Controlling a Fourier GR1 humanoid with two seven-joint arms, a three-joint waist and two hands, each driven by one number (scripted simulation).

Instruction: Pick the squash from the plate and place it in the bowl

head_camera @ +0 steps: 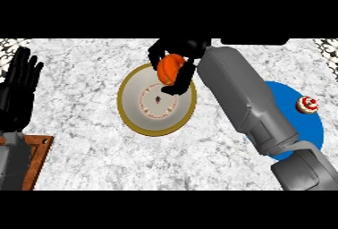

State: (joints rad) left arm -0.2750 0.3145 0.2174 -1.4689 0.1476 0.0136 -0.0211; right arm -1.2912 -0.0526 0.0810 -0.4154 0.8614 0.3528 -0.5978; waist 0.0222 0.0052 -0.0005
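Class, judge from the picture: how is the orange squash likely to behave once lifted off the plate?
The squash looks rounded, so it would probably roll if released. It seems rigid, holding its shape between the right hand's curled fingers. Its smooth skin may be slippery.

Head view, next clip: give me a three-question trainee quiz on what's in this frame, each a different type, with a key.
1. True or false: the right hand has its fingers curled round the orange squash.
2. Multiple choice: where does the small red-and-white item sit? A) on the gold-rimmed dish B) on the blue plate C) on the wooden board
3. Fill in: the left hand rests open, fingers up, at the view's ____ edge.

Key: 1 true; 2 B; 3 left. The squash is over the far rim of the gold-rimmed dish; the wooden board lies at the lower left.
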